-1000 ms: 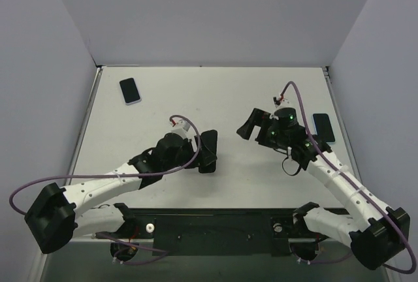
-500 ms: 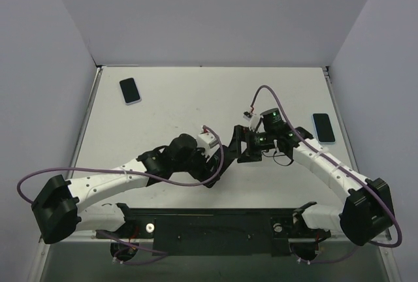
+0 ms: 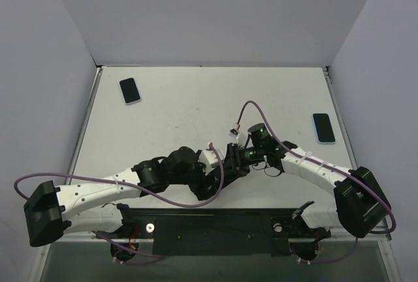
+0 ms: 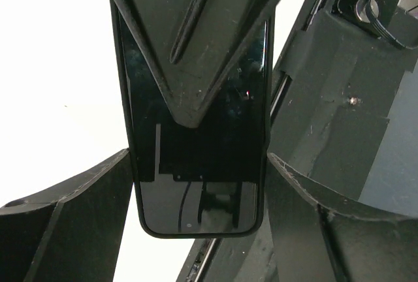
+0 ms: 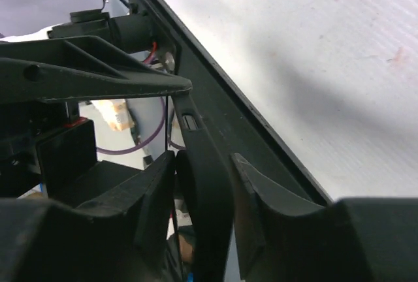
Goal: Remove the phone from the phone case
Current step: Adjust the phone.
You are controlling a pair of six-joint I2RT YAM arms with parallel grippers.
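A black phone in a thin black phone case hangs above the table's near middle. My left gripper is shut on it across its width, one finger against each long side. From the other end my right gripper is shut on the same cased phone, pinching it front and back; one of its fingers lies over the screen. In the top view the left gripper and the right gripper meet, and the phone is mostly hidden between them.
A phone in a light case lies at the table's far left. Another in a blue case lies near the right edge. The black base rail runs along the near edge, just below both grippers.
Both arms have swung in to the near middle. The left gripper carried the phone toward the front, and the right gripper went from open to shut on the phone's other end.
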